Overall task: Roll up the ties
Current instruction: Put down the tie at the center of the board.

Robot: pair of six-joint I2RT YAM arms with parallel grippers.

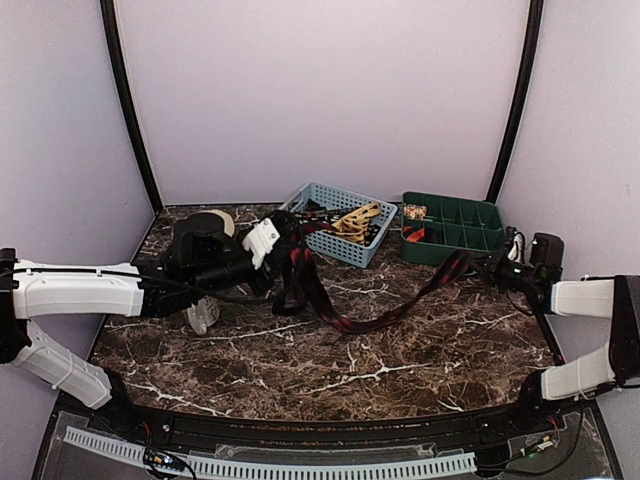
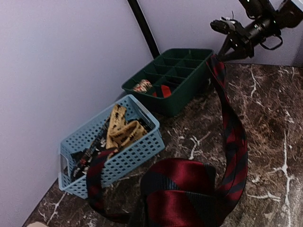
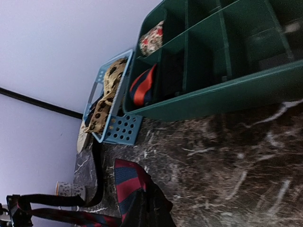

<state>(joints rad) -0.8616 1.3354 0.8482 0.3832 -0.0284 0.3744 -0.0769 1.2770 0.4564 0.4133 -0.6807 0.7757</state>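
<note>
landmark: green compartment tray [image 1: 455,250], far right on the tabletop [image 1: 300,370].
red-striped tie [image 1: 345,322]: runs leftward from just in front of the tray, its middle sagging above the tabletop.
right fingers [image 2: 233,46]: pinched on the wide end in front of the tray, lifting it.
left fingers [image 1: 265,242]: well left of the tray, apparently clamped partway along the tie; fabric hides the tips.
reason: likely stretched out straight for rolling.
blue basket [image 1: 345,250]: just left of the tray, holding a tan-gold tie [image 1: 355,220] awaiting its turn.
rolled ties [image 1: 414,235]: in the tray's left compartments, probably finished.
</note>
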